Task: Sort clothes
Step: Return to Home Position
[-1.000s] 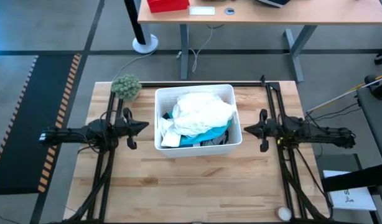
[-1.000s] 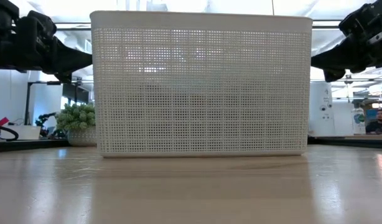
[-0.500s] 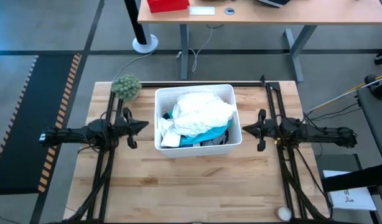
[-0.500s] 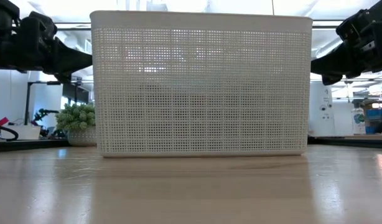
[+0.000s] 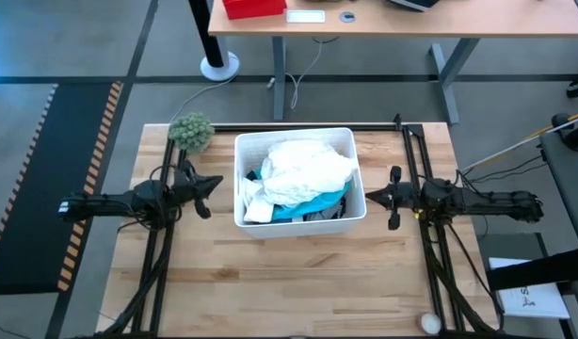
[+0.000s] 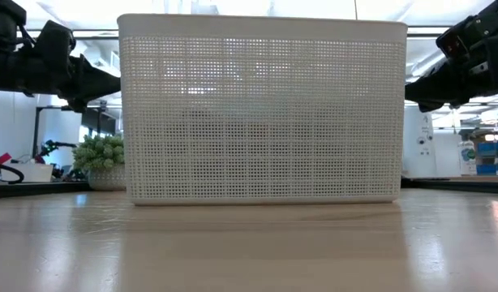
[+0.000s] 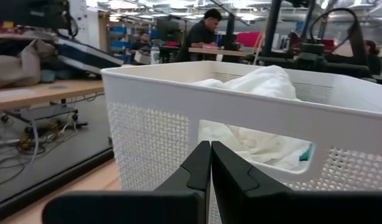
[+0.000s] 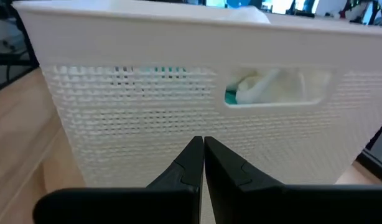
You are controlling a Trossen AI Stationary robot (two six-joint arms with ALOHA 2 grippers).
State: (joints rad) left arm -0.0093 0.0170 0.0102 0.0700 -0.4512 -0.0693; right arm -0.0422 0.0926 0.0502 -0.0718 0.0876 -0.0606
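The clothes [image 5: 298, 181] all lie piled inside the white bin [image 5: 298, 224], which stands on the table [image 5: 270, 282] in its far half, midway between the two arms. A white garment [image 5: 306, 168] sits on top of the heap and rises above the rim. A turquoise garment [image 5: 317, 201] shows beneath it, toward the near right corner. Through the handle slot [image 8: 275, 87] in the bin's right wall, a bit of white and turquoise cloth can be seen.

The left pincer [image 5: 216, 182] hangs above the table just beside the bin's left wall, not touching it. Its fingers [image 7: 197, 168] are pressed together with nothing between them. The right pincer [image 5: 371, 198] hangs just off the bin's right wall, also clenched and empty.

A potted green plant [image 5: 191, 131] rests at the table's far left corner, near the bin's far left corner. A person [image 7: 203, 31] sits at a desk in the room beyond.
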